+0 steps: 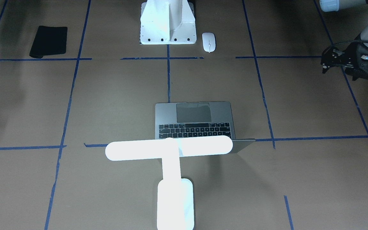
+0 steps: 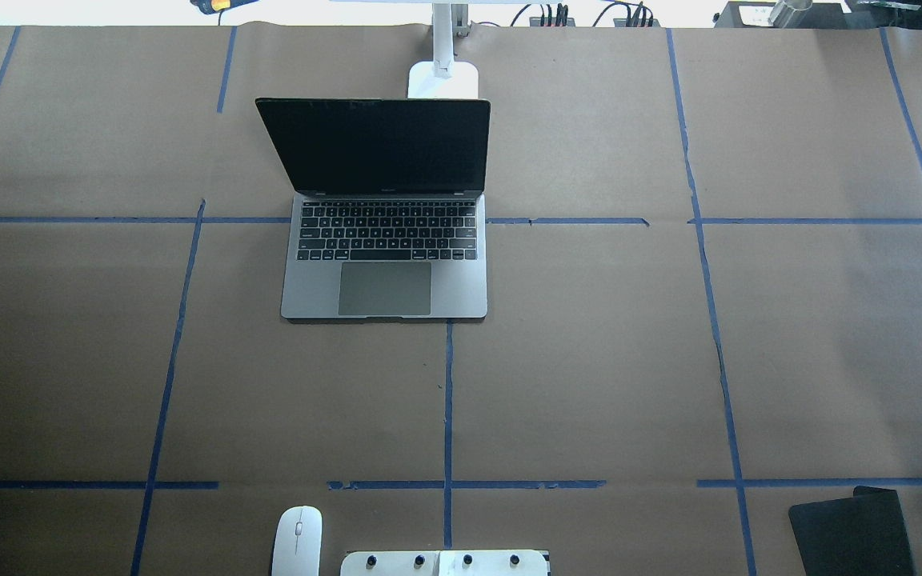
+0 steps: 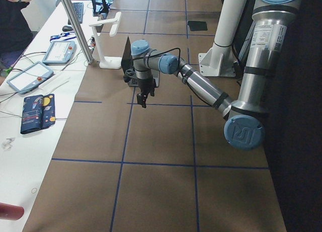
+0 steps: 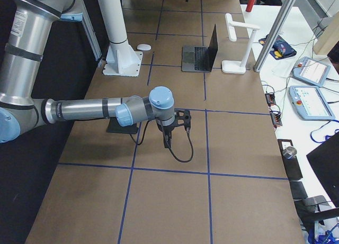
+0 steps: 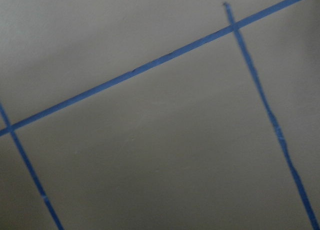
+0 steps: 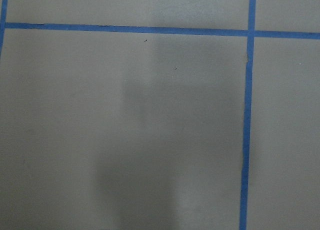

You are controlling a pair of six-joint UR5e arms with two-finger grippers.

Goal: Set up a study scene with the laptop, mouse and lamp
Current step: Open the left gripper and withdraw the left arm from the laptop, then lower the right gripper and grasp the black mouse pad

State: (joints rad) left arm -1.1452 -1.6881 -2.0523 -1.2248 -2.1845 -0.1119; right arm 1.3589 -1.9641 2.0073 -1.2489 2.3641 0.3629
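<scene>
Laptop [image 2: 385, 272]: open at mid-bench [image 2: 589, 360], keyboard toward the robot, screen dark.
Lamp [image 1: 168, 151]: unlit, standing just behind the laptop's lid.
Mouse [image 2: 297, 540]: flat on the bench at the robot's edge, just beside the white pedestal [image 2: 445, 562] and well apart from the laptop.
Left claw [image 1: 327, 60]: hangs over bare bench at the robot's left; spread open.
Right claw [image 4: 167, 141]: points down near the black pad [image 2: 849, 532]; spread open.
</scene>
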